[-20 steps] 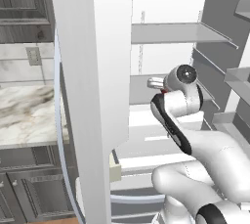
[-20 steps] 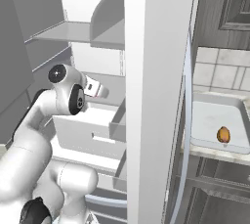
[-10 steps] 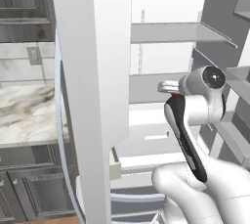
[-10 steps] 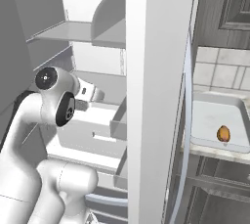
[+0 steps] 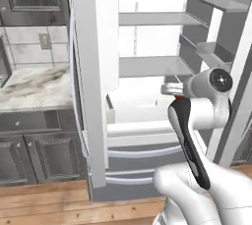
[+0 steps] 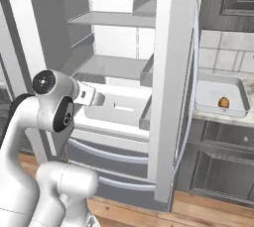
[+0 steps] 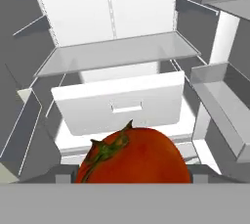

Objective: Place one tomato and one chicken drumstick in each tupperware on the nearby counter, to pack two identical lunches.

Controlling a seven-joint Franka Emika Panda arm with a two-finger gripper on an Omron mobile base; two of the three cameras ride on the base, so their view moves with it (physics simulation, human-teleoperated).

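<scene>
Kitchen cabinets of dark grey panelling are seen on both sides of an open white fridge (image 5: 93, 71), above a wooden floor (image 5: 44, 202). To the left of the fridge in the left base view, a stretch of the counter (image 5: 32, 89) with grey-brown veining is seen over dark cabinets (image 5: 39, 153), with a tiled wall and an outlet (image 5: 45, 41) behind it. In the right base view, another stretch of counter lies past the right fridge door, and on it a white tupperware (image 6: 221, 94) is seen with a small brownish item (image 6: 224, 103) inside; what that item is cannot be told at this size.

Inside the fridge, pale shelves (image 7: 117, 52) are seen one above another, and below them a white drawer (image 7: 122, 103) with a recessed handle. Door bins (image 7: 219, 88) are seen on the right in the hand view.

The white arm (image 5: 197, 121) is raised in front of the open fridge, its wrist pointed toward the interior. In the hand view, a red tomato (image 7: 134, 157) with a green stem is seen very close at the bottom, at the gripper (image 7: 133, 179), well clear of the drawer and the shelves. The fingertips are seen on either side of the tomato, and the gripper is holding it.
</scene>
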